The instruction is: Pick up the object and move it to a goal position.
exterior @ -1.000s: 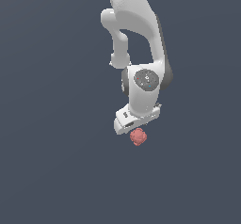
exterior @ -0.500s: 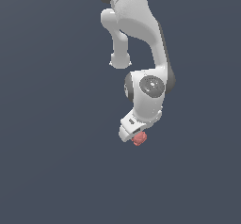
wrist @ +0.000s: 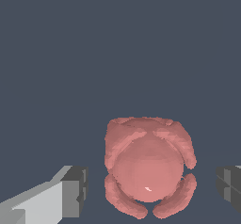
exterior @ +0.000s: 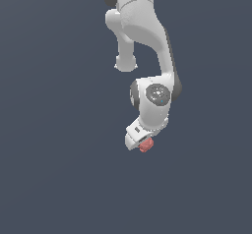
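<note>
The object (wrist: 148,171) is a lumpy pinkish-red blob. In the wrist view it lies between my two fingertips, with a clear gap to the pad (wrist: 75,190) on one side and to the pad (wrist: 229,188) on the other. My gripper (wrist: 153,190) is open around it and not touching it. In the exterior view the object (exterior: 146,145) peeks out just under the white hand of my gripper (exterior: 140,140), partly hidden by it. The fingers are hidden there.
A plain dark grey surface (exterior: 59,169) fills both views. The white arm (exterior: 142,41) rises from the gripper toward the top of the exterior view.
The gripper has come down over the object and the wrist has lowered. The object has stayed in place and is now more covered by the hand.
</note>
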Available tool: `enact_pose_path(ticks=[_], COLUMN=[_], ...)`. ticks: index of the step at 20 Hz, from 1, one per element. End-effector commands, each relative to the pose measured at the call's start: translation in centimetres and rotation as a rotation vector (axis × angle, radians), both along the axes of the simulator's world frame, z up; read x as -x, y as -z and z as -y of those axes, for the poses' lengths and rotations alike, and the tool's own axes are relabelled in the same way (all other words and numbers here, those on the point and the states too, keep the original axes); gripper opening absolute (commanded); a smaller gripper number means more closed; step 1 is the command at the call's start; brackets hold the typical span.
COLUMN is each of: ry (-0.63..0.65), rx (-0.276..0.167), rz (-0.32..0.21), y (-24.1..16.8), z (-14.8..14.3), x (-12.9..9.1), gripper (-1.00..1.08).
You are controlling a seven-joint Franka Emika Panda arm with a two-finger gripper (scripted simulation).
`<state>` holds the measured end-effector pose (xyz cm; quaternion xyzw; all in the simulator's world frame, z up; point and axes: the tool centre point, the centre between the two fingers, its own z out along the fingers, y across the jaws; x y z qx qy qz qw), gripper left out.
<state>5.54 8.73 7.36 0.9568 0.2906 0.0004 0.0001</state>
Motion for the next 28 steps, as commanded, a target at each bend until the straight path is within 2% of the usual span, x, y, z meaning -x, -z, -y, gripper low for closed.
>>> enact_pose_path(ticks=[1,10,11,22,28], ry=[-0.002,-0.004,-0.004,-0.004,-0.004], rx=[0.0,0.0,0.0,0.0,0.0], rz=[-0.001,-0.001,-0.001,-0.001,-0.001], y=[1.4,3.4,3.4,3.4,1.6], z=[0.0,0.0,0.0,0.0,1.1], x=[0.1,0.0,0.0,0.0,-0.4], gripper=[1.0,1.0,-1.0,-1.0,-1.0])
